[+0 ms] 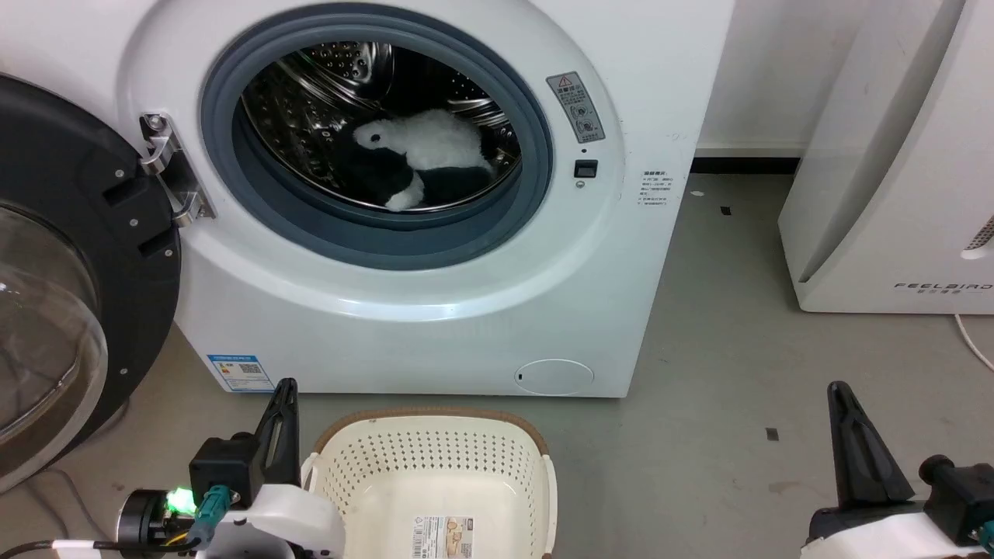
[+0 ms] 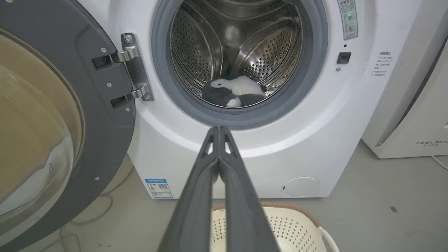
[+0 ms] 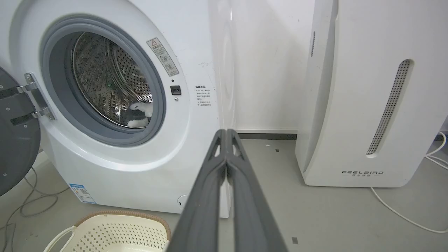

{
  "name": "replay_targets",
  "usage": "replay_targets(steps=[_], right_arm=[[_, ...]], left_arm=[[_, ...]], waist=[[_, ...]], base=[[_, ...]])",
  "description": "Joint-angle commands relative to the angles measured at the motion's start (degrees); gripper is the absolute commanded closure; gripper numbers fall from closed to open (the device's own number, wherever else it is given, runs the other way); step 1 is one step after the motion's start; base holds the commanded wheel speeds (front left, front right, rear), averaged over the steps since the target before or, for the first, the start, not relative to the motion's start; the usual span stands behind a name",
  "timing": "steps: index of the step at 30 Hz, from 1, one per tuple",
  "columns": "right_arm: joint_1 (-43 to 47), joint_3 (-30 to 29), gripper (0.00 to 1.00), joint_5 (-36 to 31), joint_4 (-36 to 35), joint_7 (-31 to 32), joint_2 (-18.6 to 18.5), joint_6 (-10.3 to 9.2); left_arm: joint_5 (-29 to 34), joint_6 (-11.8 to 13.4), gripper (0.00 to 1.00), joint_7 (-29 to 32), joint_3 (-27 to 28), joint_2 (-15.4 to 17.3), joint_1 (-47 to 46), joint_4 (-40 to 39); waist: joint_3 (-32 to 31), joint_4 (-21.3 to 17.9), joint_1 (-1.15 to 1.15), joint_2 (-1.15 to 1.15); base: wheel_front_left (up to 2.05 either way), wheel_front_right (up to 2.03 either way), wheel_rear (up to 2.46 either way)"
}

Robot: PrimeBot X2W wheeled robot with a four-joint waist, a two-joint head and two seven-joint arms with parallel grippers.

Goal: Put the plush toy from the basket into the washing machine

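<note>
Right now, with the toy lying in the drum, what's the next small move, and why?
Probably just hold both arms back: the task looks done. The plush toy lies inside the washing machine, the basket looks empty, and the left gripper and right gripper are shut on nothing, clear of the opening.

Plush toy (image 1: 423, 159) inside the washing machine (image 1: 435, 326), basket (image 1: 435, 458) in front.
The fluffy black-and-white toy lies on its side low in the shiny perforated drum, and the dark round door (image 1: 46, 272) stands wide open. The cream perforated basket sits upright on the floor, its label sticker showing.
</note>
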Motion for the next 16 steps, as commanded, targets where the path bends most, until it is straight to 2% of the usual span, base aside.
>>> replay_targets(steps=[1,16], right_arm=[[-1.0,0.3,1.0,-0.8,0.3,0.5,0.0,-0.02],[-1.6,1.0,1.0,-1.9,0.6,2.1,0.0,-0.02]], left_arm=[[0.5,-0.1,1.0,0.5,-0.1,-0.3,0.9,-0.7],[0.7,-0.2,1.0,2.1,-0.2,-0.5,1.2,-2.3]], waist=[[0.0,0.0,0.0,0.0],[-0.2,-0.3,0.0,0.0]], base=[[0.0,0.0,0.0],[0.0,0.0,0.0]])
